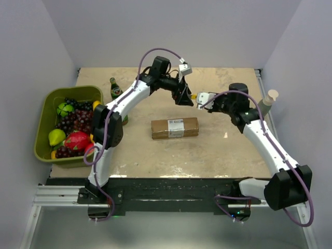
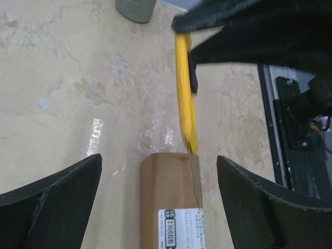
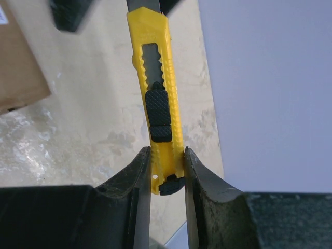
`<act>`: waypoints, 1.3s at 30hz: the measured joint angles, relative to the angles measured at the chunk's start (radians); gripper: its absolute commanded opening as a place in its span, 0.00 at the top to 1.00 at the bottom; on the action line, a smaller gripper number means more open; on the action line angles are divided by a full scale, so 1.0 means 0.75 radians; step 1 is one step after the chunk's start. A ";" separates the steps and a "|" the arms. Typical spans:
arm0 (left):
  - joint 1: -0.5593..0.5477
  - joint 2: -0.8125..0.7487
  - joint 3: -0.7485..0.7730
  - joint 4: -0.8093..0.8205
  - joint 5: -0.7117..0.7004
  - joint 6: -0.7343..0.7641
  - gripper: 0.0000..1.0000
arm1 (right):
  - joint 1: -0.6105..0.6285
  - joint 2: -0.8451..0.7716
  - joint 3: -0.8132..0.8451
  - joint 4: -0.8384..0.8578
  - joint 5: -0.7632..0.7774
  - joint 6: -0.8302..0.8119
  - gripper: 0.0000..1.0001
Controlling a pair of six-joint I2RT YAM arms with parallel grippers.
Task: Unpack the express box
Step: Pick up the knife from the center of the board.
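Below left claw (image 1: 184, 97), express box (image 1: 175, 127)

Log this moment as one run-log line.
left gripper: open, empty | right gripper: shut on utility knife | express box: closed, not held

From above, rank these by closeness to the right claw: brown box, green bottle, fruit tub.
1. Express box, mid-table, close to the right gripper.
2. Green bottle, back left.
3. Fruit tub, far left edge.

Long brown cardboard box (image 1: 175, 127), closed, lying flat, long side running left to right, white printed label (image 1: 176, 127) across middle of top face
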 measured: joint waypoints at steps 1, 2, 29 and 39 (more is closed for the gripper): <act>-0.002 0.002 0.000 0.016 0.016 -0.028 0.05 | 0.028 -0.003 -0.011 0.002 0.008 -0.011 0.96; -0.004 0.002 0.000 0.029 0.030 -0.050 0.05 | 0.047 0.004 -0.018 0.000 0.021 -0.019 0.96; -0.027 0.002 -0.071 0.142 0.200 -0.161 0.92 | 0.242 -0.153 -0.063 -0.033 0.136 -0.066 0.95; -0.022 0.002 -0.141 0.208 0.345 -0.176 1.00 | 0.273 -0.149 -0.052 -0.072 0.125 0.053 0.42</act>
